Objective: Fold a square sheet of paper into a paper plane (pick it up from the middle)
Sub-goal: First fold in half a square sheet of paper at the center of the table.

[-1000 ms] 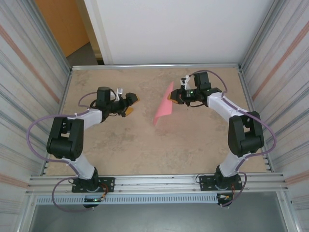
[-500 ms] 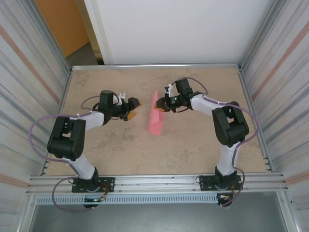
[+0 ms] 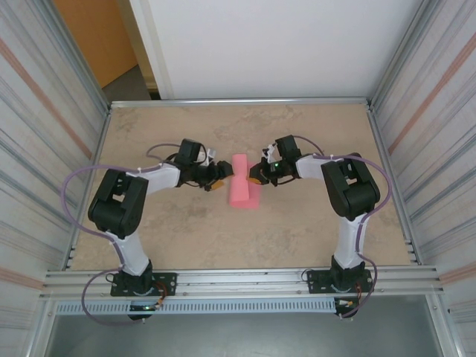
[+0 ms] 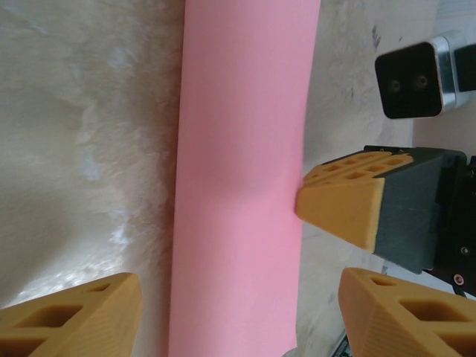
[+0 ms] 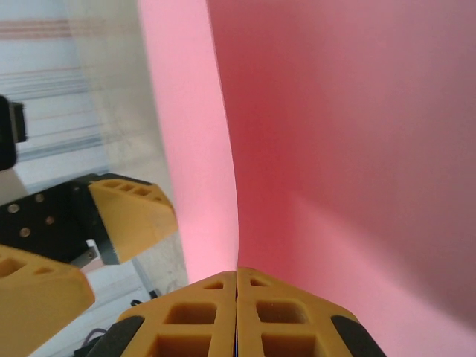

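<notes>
Paper [image 3: 243, 190] folded on mottled beige table [image 3: 163, 230]; right pincer [image 3: 256, 178] seemingly pinches it; left pincer [image 3: 220, 179] agape.

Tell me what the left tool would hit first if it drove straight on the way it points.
Most likely the pink paper: the open left tool points at its near long side, with the paper ahead between its fingers. The right tool, shut on the far edge, comes only after.

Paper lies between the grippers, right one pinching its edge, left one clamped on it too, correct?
No: the left gripper is open, not clamped on the paper, as the left wrist view shows. The right gripper does pinch its edge.
</notes>
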